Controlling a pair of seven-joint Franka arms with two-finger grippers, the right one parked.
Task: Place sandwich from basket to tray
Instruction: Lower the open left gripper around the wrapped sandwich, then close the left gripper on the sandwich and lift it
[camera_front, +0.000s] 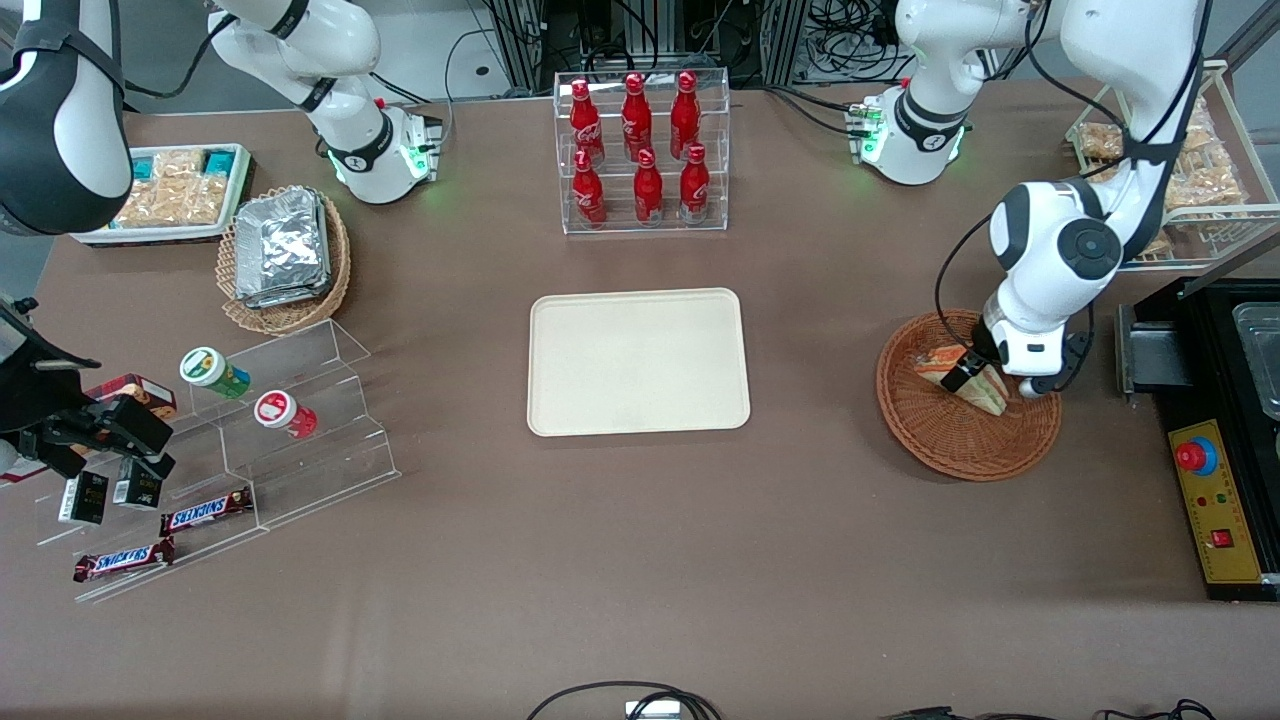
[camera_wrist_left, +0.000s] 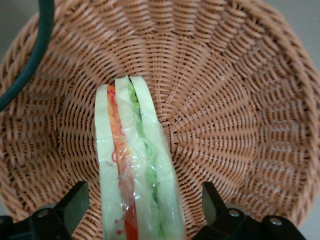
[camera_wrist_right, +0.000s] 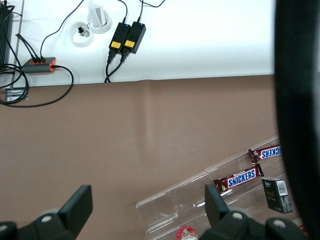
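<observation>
Your left gripper (camera_wrist_left: 142, 205) straddles, fingers spread and not gripping, the wrapped triangular sandwich (camera_wrist_left: 135, 165) lying in the reddish-brown wicker basket (camera_front: 945, 440); grasp, lift and transfer to the empty cream rectangular tray (camera_front: 638, 361) remain.

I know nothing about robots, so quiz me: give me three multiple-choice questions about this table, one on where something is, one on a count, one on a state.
1. Where is the sandwich?
A. on the tray
B. in the basket
C. among the bottles

2. How many red bottles stand in the clear rack?
A. four
B. six
C. eight

3. How is the hand?
A. open, fingers either side of the sandwich
C. shut above the tray
B. holding a bottle

Answers: 1 B, it lies on the basket weave. 2 B, two rows of three. 3 A, gaps show beside both fingers; the tray lies bare.
</observation>
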